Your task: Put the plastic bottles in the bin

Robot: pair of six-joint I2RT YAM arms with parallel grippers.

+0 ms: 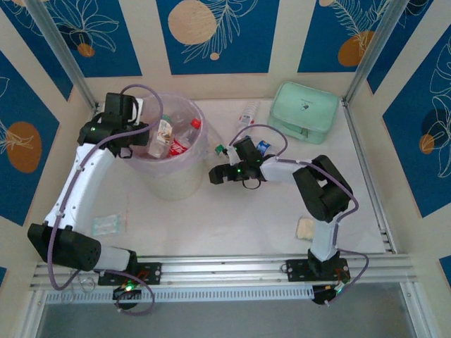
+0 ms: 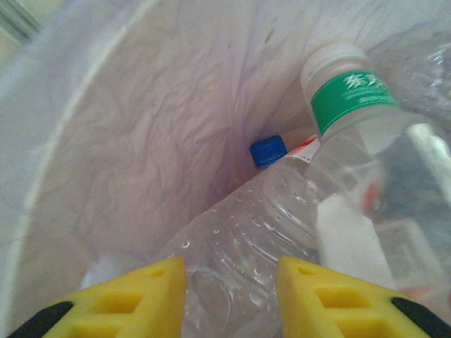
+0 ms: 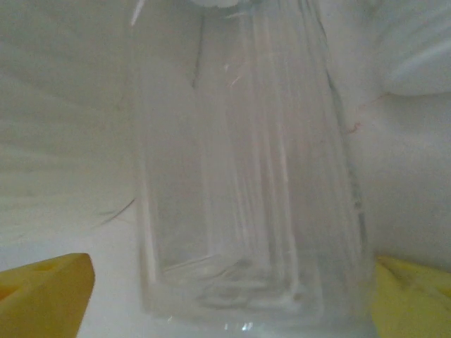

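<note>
Your right gripper (image 3: 229,299) straddles 1 clear ribbed bottle (image 3: 246,162).
Its 2 yellow fingertips (image 3: 42,292) are spread wide past the bottle's near end, one apart from it, the other just beside it, over a white surface (image 3: 63,105).

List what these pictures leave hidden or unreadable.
- Right wrist view: the clear bottle between the open fingers of the right gripper is blurred, and the upper edge cuts off its top.
- Left wrist view: the floor of the bin is hidden under the piled bottles.
- Top view: the label on the far bottle beside the mint-green case is too small to read.
</note>
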